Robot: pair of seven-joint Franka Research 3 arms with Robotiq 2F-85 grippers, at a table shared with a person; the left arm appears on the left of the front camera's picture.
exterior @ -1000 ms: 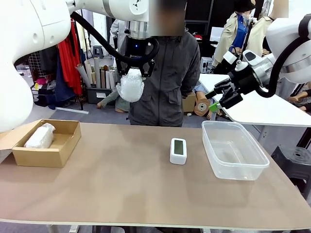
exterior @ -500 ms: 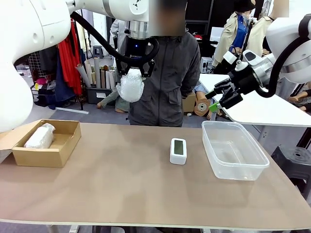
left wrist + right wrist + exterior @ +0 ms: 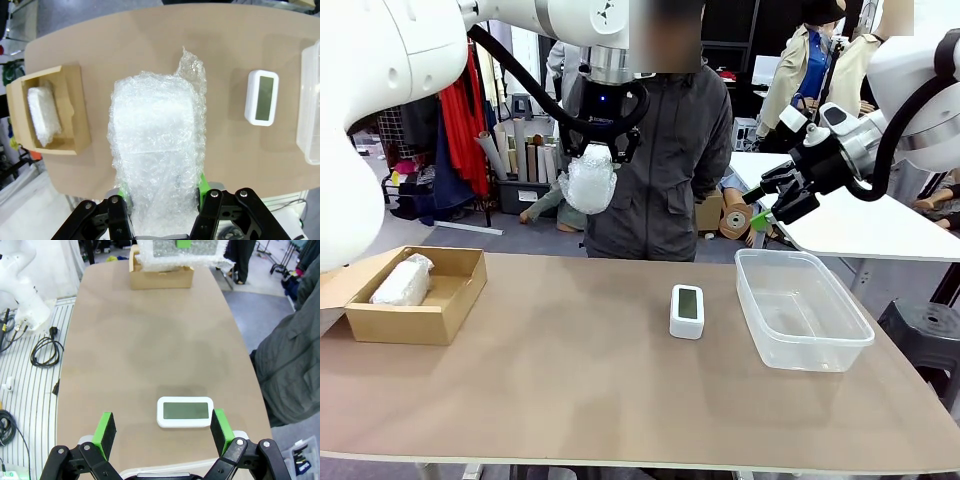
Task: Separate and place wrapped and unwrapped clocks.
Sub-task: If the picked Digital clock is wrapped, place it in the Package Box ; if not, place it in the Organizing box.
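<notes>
Bright, even indoor light is falling from overhead in all 3 views. The table (image 3: 570, 400) is carrying only soft shadows: a faint dim patch is lying beside the bare clock (image 3: 687, 311) and under the clear tub (image 3: 815, 350). The wrapped clock (image 3: 155, 150) is glowing almost blown-out white in the left wrist view, its film catching small glints. Both wrist views are bending the table's edges toward the corners. The left arm's white shell (image 3: 380, 60), close to the front camera, is looking soft and overbright.
</notes>
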